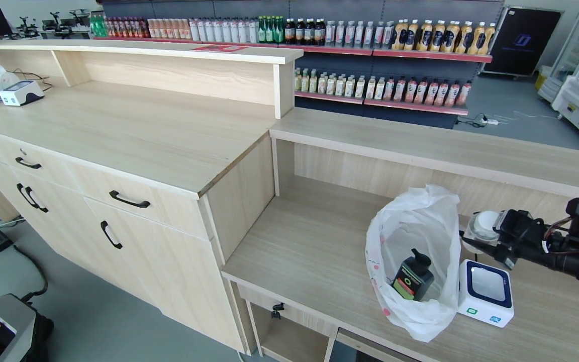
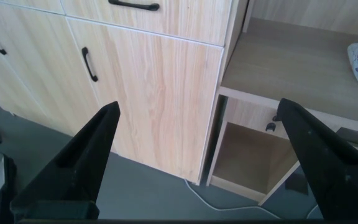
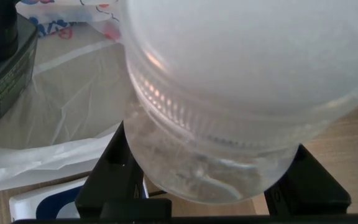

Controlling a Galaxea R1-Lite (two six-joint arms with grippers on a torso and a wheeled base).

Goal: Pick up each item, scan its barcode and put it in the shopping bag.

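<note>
Clear jar w/ white lid [image 1: 483,226]: clamped in right gripper [image 1: 501,235], above counter [image 1: 309,241], just behind scanner [image 1: 485,291], beside shopping bag [image 1: 432,201]. Bag mouth lies to jar's left, so right arm is nearer. Left gripper [image 2: 197,104]: jaws wide, empty. Pump bottle [image 1: 413,276] in bag. Jar's barcode and long axis unclear.

On the lower counter [image 1: 309,251], a shopping bag [image 1: 420,216] with a bottle [image 1: 413,276] in it, scanner [image 1: 486,294] just right (jar [image 1: 481,226] behind)
</note>
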